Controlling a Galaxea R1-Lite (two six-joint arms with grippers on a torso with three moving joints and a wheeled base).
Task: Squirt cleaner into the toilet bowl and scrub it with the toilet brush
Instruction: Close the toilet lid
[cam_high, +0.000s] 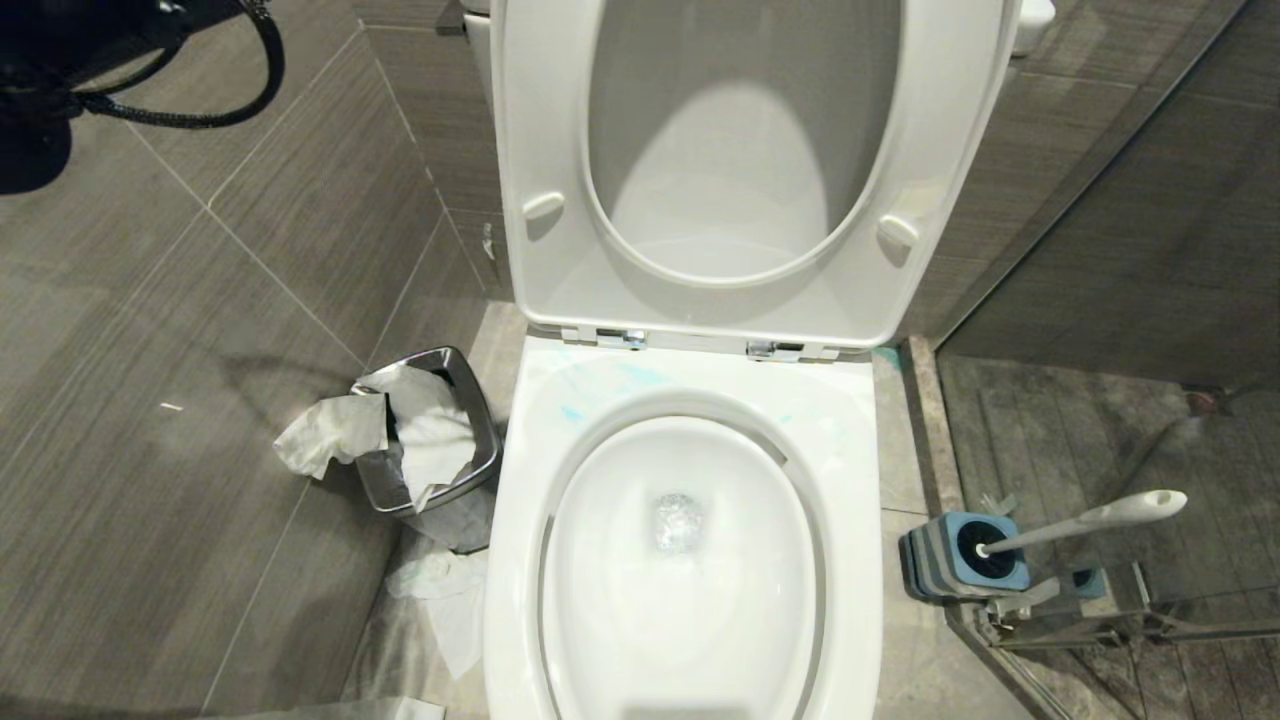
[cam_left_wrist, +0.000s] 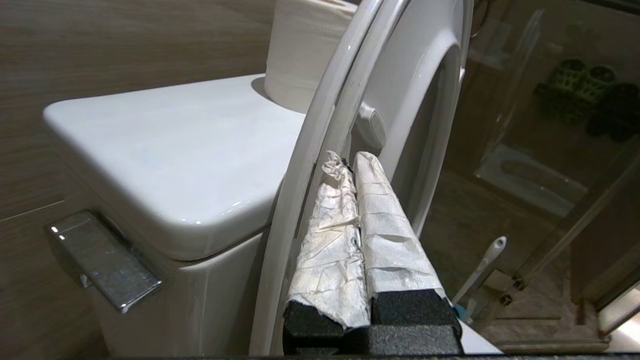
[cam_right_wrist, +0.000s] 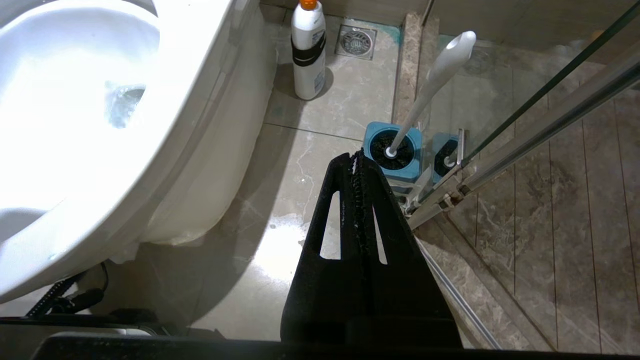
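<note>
Only R wrist view is showing a white bottle (cam_right_wrist: 308, 50) by toilet bowl (cam_right_wrist: 200, 125); both grippers (cam_left_wrist: 350, 162) (cam_right_wrist: 356, 156) are sitting pressed together, holding nothing

The head view looks steeply down onto the toilet bowl (cam_high: 690, 560), close. The left wrist view looks level past the left gripper (cam_left_wrist: 349, 162), whose tips sit just beside the raised seat's (cam_left_wrist: 320, 125) edge. The right wrist view looks down past the right gripper (cam_right_wrist: 356, 157), the toilet brush (cam_right_wrist: 430, 85) just beyond; the head view shares it.
</note>
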